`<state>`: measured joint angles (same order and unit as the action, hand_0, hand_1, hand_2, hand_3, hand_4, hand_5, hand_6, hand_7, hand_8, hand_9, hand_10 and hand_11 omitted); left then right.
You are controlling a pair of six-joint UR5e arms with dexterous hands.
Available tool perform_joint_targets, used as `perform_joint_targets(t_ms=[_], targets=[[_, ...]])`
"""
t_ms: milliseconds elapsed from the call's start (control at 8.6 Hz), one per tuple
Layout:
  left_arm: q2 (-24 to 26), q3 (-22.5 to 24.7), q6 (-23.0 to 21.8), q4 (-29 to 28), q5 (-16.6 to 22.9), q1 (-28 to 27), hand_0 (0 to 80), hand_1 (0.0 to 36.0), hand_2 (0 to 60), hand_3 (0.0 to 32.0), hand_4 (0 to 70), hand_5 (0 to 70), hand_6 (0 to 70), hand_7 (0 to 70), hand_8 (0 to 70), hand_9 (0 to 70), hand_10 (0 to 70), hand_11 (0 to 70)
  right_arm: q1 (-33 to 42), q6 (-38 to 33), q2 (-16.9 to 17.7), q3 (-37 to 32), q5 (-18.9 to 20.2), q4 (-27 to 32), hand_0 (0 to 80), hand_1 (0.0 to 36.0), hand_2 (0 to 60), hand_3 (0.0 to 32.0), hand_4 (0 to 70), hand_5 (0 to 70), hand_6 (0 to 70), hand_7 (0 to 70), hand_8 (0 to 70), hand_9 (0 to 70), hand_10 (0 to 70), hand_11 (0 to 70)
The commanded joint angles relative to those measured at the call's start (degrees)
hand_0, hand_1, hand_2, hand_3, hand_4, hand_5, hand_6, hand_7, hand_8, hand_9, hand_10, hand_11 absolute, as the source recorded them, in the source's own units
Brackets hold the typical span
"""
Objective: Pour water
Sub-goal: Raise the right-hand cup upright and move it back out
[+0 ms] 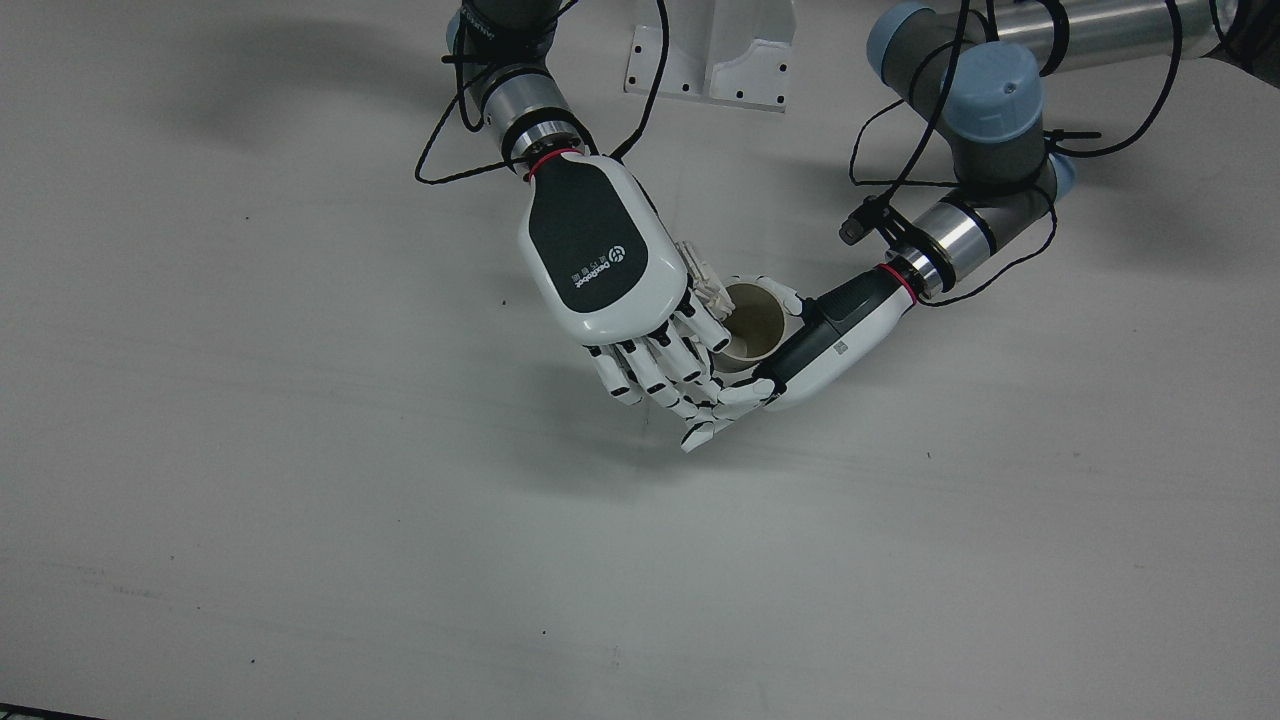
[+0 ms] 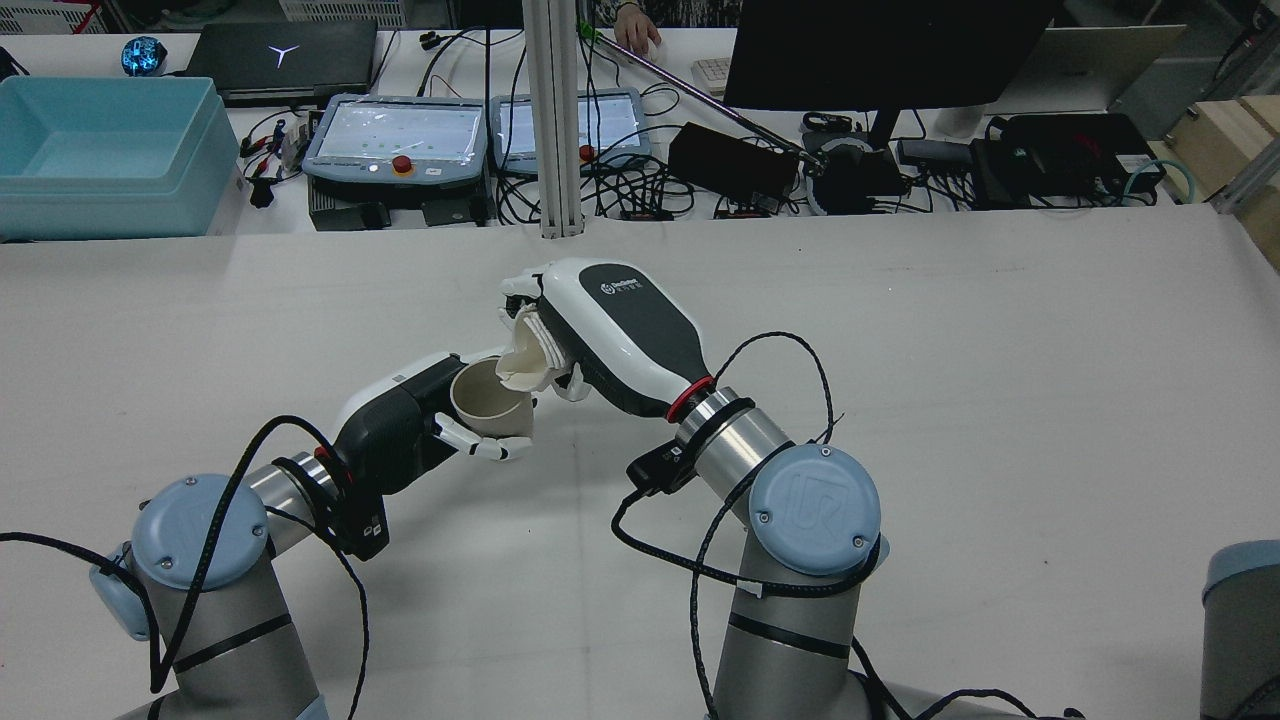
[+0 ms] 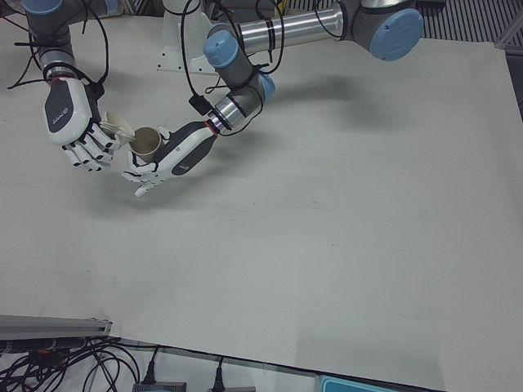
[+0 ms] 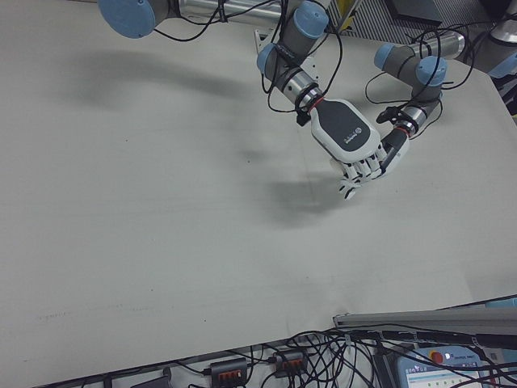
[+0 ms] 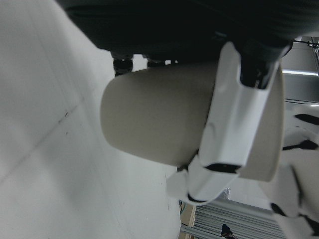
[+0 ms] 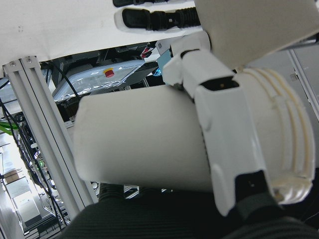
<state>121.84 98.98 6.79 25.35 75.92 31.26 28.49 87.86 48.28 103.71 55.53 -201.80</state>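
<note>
Spill risk: right hand (image 2: 615,330) is gripping white cup (image 2: 522,357), tipping it over tan cup (image 2: 487,398) w/ left hand (image 2: 405,425) clasping it; rims misaligning would mean water missing.

A pale, matte white table (image 2: 1000,400) spreads wide on every side of the hands, soft shadows pooling on it beneath them. Beyond the hands, past the table's far edge, stands a cluttered bench with two teach pendants (image 2: 400,135), a laptop (image 2: 285,60), a dark monitor (image 2: 880,50) and tangled cables. A teal bin (image 2: 100,150) sits far off to the left side, and an aluminium post (image 2: 553,120) rises straight ahead of the hands.
</note>
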Motion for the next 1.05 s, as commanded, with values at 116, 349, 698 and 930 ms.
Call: perform_joint_targets(t_ms=[116, 349, 698, 930], targets=[[-4.2, 0.0, 0.0, -0.8, -0.2, -0.5, 67.5, 32.5, 53.2, 0.0, 70.0, 70.0, 16.3, 27.1, 4.9, 4.9, 6.8, 11.7, 9.1, -11.3, 14.7, 26.8, -0.8, -0.8, 80.0, 36.0, 59.5, 0.0, 28.2, 70.0, 44.4, 60.8, 31.1, 43.1, 34.6, 53.4], [-11.5, 1.0, -0.5, -6.3, 0.2, 0.4, 63.4, 29.3, 48.5, 0.0, 69.9, 70.0, 14.9, 26.1, 4.5, 4.6, 7.0, 11.9, 20.3, -33.5, 24.4, 29.8, -0.2, -2.6, 80.0, 36.0, 60.0, 0.0, 30.7, 70.0, 49.7, 68.4, 33.7, 46.2, 39.2, 59.2], [-24.8, 4.3, -0.8, -15.3, 0.6, 4.6, 63.9, 28.1, 43.2, 0.0, 69.6, 70.0, 14.0, 25.3, 4.0, 4.2, 6.9, 11.7, 40.3, -54.4, 34.0, 29.6, 9.1, -6.8, 80.0, 36.0, 60.0, 0.0, 23.8, 70.0, 47.9, 66.8, 33.1, 45.1, 38.9, 58.7], [-32.5, 3.3, -1.4, -21.7, 3.3, 11.6, 63.2, 27.5, 43.8, 0.0, 70.0, 70.0, 15.3, 26.1, 4.4, 4.5, 6.8, 11.5, 46.3, -65.5, 37.9, 18.1, 14.5, -3.5, 80.0, 36.0, 60.0, 0.0, 20.5, 70.0, 47.9, 65.5, 33.5, 45.6, 41.7, 62.4]])
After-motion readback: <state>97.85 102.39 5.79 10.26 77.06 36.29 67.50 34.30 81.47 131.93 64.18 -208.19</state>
